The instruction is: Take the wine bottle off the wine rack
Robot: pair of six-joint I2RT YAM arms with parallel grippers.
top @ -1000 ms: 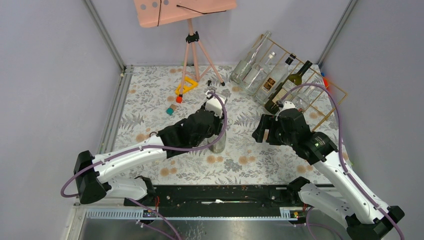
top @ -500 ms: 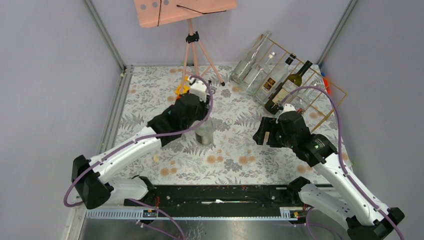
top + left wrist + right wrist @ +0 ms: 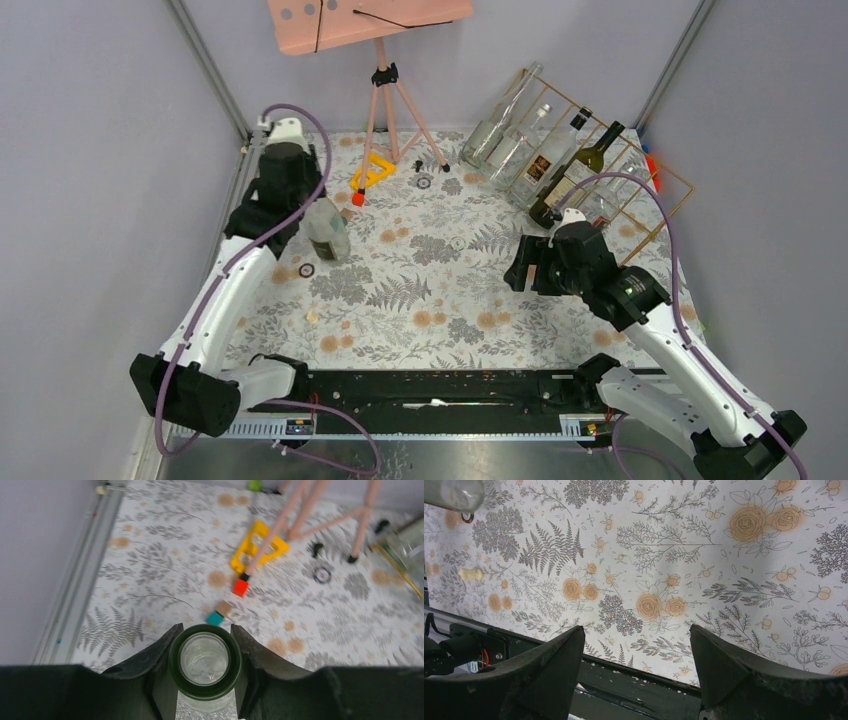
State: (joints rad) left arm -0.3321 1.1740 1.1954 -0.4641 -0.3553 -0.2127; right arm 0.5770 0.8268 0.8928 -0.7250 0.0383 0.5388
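Pinching the wine bottle [image 3: 328,235], the left gripper [image 3: 310,207] has swung far left — well off the wine rack [image 3: 640,149]; right gripper [image 3: 636,665] spread.

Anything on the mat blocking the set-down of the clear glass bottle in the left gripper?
Nothing visible does. The left gripper holds the clear glass bottle short of a small teal block and tan block.

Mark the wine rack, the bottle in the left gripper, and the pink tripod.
wine rack [image 3: 668,168]: top external view, gold upper rail.
bottle [image 3: 204,659]: left wrist view, open mouth.
pink tripod [image 3: 380,52]: top external view, central pole.
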